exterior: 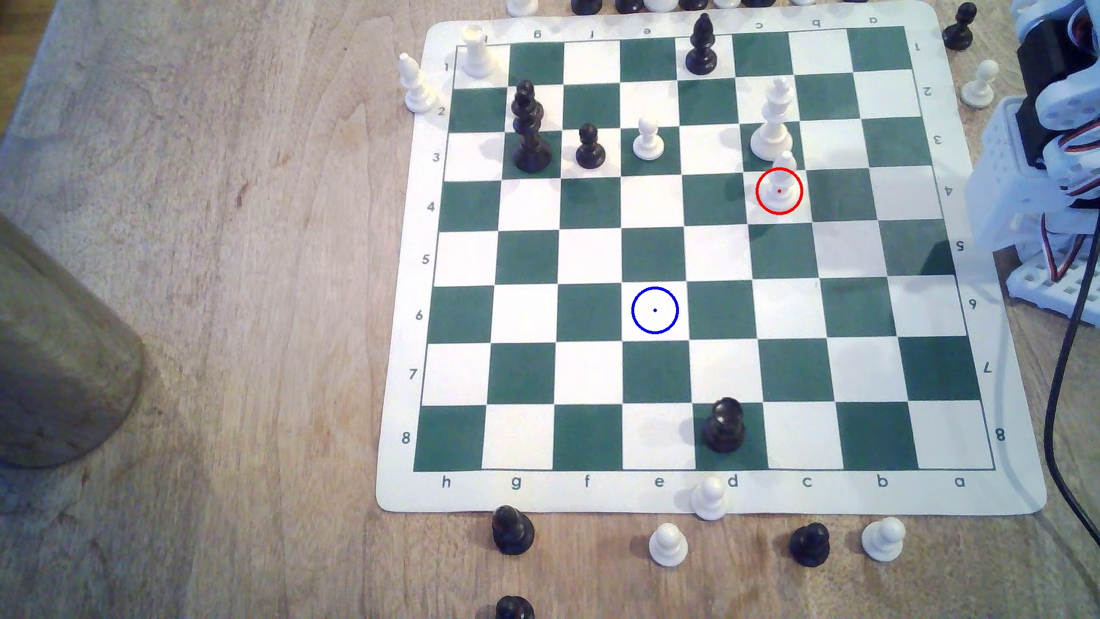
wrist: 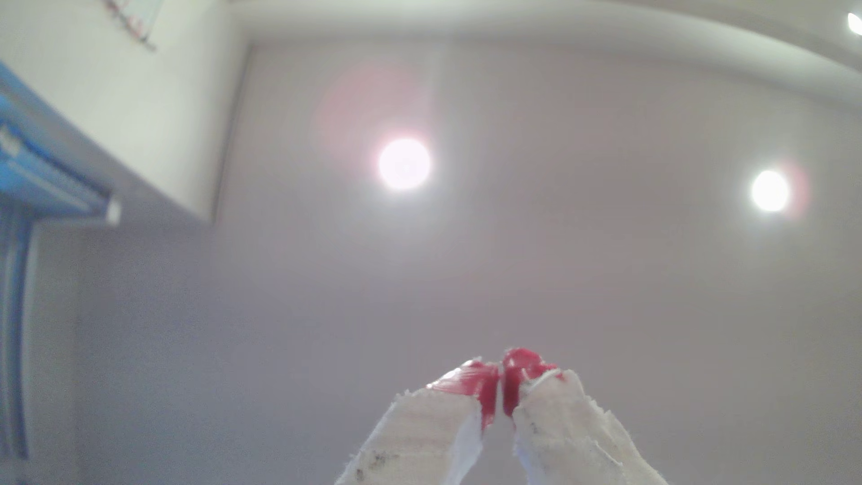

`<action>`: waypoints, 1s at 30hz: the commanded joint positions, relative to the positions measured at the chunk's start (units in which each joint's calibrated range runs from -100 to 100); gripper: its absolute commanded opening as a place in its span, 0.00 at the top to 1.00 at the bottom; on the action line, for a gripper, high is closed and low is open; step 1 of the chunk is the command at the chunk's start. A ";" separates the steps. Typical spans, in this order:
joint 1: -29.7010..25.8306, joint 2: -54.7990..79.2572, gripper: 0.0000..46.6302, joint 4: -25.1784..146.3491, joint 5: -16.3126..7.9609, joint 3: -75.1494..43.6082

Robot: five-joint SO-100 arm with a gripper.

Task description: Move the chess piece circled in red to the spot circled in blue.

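Note:
The chess piece (exterior: 781, 184), a white bishop ringed in red, stands upright on a white square in row 4 of the green-and-white board (exterior: 714, 494), just in front of a taller white crowned piece (exterior: 772, 122). The spot (exterior: 655, 310), a white square with a blue ring and dot, lies bare in row 6, two columns toward the exterior view's left. My arm (exterior: 1047, 137) is folded up off the board at the exterior view's right edge. In the wrist view my gripper (wrist: 501, 380) points up at the ceiling, its red-tipped, tape-wrapped fingers (wrist: 555, 419) shut with nothing between them.
On the board stand a black king (exterior: 528, 128), a black pawn (exterior: 590, 147), a white pawn (exterior: 648, 140), a black bishop (exterior: 701, 46), a white rook (exterior: 476, 52) and a black piece (exterior: 723, 425). Captured pieces line the board's edges. A wooden post (exterior: 59, 357) stands at the left.

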 commanded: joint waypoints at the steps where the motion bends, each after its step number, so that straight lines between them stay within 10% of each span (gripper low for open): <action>1: -0.26 -0.03 1.00 0.93 0.10 1.26; 30: 15.23 0.22 1.00 110.19 -0.34 -41.16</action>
